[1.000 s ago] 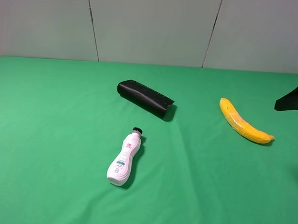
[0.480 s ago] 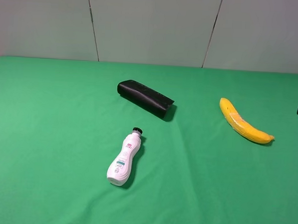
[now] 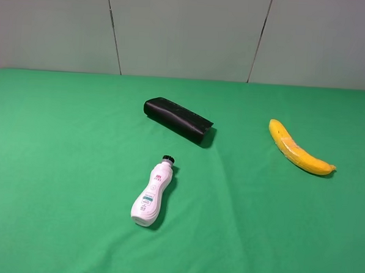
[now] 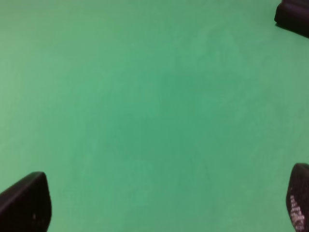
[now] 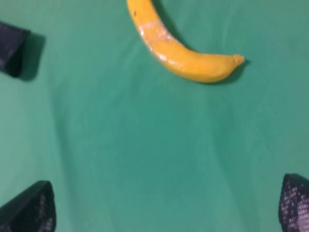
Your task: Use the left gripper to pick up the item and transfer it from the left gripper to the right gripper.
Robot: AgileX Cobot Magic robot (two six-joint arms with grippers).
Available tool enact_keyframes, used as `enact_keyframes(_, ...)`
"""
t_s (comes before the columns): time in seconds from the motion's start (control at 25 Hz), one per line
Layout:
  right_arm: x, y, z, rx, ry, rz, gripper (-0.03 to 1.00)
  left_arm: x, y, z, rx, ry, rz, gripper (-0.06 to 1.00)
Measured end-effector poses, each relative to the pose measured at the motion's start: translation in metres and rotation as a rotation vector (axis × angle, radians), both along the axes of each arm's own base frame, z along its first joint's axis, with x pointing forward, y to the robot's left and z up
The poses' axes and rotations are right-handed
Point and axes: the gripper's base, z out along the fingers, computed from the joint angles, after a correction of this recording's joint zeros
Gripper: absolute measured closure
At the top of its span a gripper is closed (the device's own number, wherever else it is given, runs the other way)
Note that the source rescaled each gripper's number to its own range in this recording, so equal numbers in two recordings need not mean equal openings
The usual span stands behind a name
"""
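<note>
White bottle [image 3: 152, 195] lies near the front edge; black case [image 3: 178, 120] mid-table; banana [image 3: 299, 149] toward the right edge. Left gripper [image 4: 154, 203] and right gripper [image 5: 164, 205]: jaws apart, empty, above the green cloth [image 3: 59, 154].

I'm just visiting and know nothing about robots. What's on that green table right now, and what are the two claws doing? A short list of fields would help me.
surface: green cloth
bottle: white bottle lying on its side, black cap pointing away from the camera
case: black case lying behind the bottle, apart from it
fruit: banana on the right, lying flat
left gripper: left gripper open, above bare cloth, holding nothing
right gripper: right gripper open, near the banana, holding nothing
touching: no item touches another
</note>
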Motion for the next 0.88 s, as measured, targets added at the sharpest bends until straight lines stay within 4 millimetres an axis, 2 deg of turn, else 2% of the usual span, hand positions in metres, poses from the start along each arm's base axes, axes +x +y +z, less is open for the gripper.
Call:
enact_keyframes(0.4, -0.056, 0.004, 0.01, -0.189, -0.187, 0.023, -0.03, 0.0, 0.0, 0.0, 0.0, 0.0, 0.0, -0.01)
enact_keyframes(0.72, -0.088, -0.001, 0.01, -0.266, -0.322, 0.032, -0.03, 0.0, 0.0, 0.0, 0.0, 0.0, 0.0, -0.01)
enact_keyframes(0.88, -0.101, -0.004, 0.004, -0.302, -0.38, 0.008, -0.03, 0.0, 0.0, 0.0, -0.001, 0.0, -0.001, -0.01)
